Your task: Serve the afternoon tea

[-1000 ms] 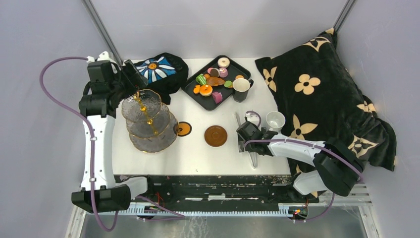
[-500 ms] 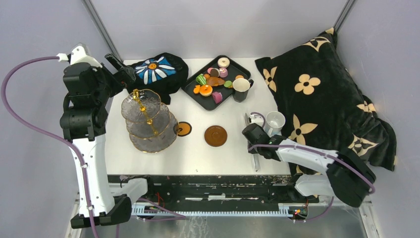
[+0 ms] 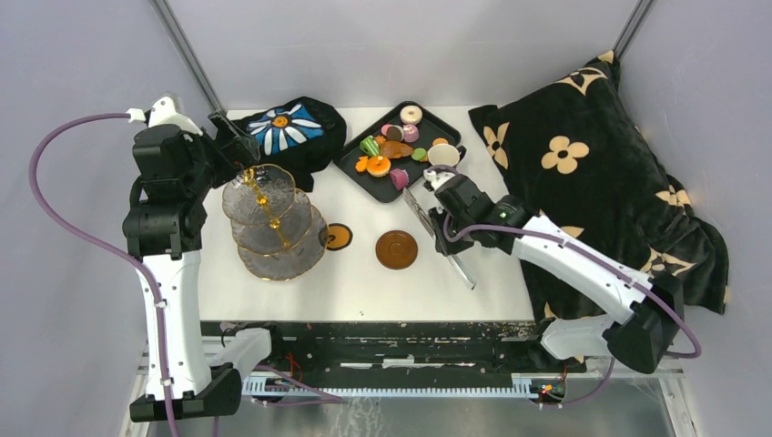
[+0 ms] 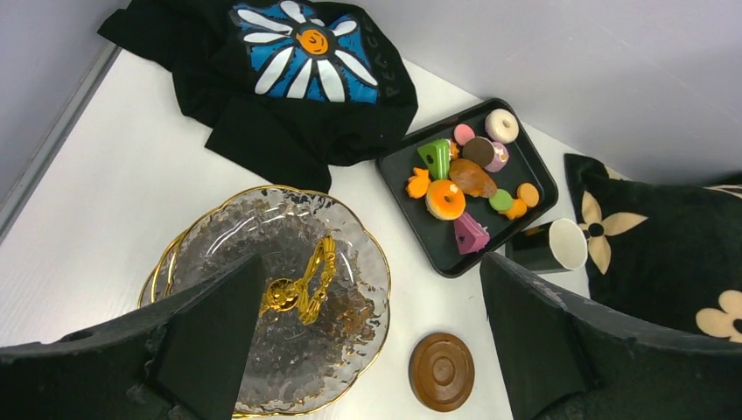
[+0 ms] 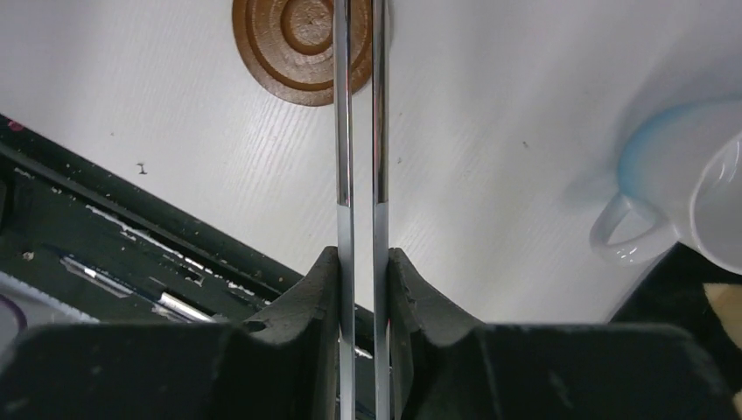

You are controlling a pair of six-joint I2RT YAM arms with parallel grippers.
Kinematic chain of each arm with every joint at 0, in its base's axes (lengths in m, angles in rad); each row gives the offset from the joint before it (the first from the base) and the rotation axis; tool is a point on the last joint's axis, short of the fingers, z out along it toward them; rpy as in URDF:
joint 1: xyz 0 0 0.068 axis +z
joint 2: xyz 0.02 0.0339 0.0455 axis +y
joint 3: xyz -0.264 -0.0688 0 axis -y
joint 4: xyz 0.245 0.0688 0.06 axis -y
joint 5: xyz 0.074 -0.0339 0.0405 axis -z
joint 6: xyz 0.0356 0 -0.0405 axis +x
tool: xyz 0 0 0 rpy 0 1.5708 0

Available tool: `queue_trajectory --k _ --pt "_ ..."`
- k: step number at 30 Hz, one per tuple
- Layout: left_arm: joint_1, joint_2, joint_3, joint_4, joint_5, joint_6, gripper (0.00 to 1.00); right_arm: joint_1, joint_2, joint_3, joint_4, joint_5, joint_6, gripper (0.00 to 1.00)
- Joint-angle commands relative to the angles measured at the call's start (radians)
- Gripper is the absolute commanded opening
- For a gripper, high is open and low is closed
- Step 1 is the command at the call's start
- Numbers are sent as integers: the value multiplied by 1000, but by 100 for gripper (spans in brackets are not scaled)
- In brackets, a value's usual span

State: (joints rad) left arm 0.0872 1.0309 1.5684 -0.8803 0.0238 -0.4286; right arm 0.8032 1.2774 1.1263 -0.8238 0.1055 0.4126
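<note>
Top external view shows the right gripper (image 3: 443, 235) clamped on a pair of thin silver tongs (image 3: 463, 271), whose long axis runs diagonally, one end far-left beside the near corner of the black tray (image 3: 437, 123), the other near-right toward the table's near edge. In the right wrist view the two bright blades (image 5: 341, 131) lie parallel and close together between the black fingers (image 5: 319, 280), reaching past the edge of the larger brown saucer (image 5: 293, 44), with the white mug (image 5: 700, 184) to the right. The tray holds the toy pastries: an orange doughnut (image 4: 445, 199), a green wedge (image 4: 435, 157), a pink wedge (image 4: 471, 234) and a brown piece (image 4: 472, 178). The dark cup (image 4: 551, 247) stands at the tray's right corner. The clear, gold-rimmed three-tier stand (image 3: 273, 223) sits on the left of the table, with a small orange-centred saucer (image 3: 338, 237) just to its right. The left gripper (image 4: 369, 262) hangs above the stand's top tier with its jaws spread wide, holding nothing. A second ago the tongs lay nearly along the near-far line beside the mug with the right jaws wide around them. Since then the gripper has closed on them and carried them far-left toward the tray. The left arm, already by the stand half a second ago, has moved only a little since.
</note>
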Motion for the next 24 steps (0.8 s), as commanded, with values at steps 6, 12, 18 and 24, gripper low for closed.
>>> queue_trajectory --k 6,12,18,24 --pt "-11 40 157 75 84 -29 99 2 186 320 -196 -53 -74 26" --pt "-266 68 182 91 -6 -25 99 1 295 469 -266 35 -66 30" --pt "-533 180 179 94 -91 13 99 -24 433 639 -326 108 -96 39" --pt "-596 199 174 161 -121 27 100 -88 564 780 -342 84 -114 44"
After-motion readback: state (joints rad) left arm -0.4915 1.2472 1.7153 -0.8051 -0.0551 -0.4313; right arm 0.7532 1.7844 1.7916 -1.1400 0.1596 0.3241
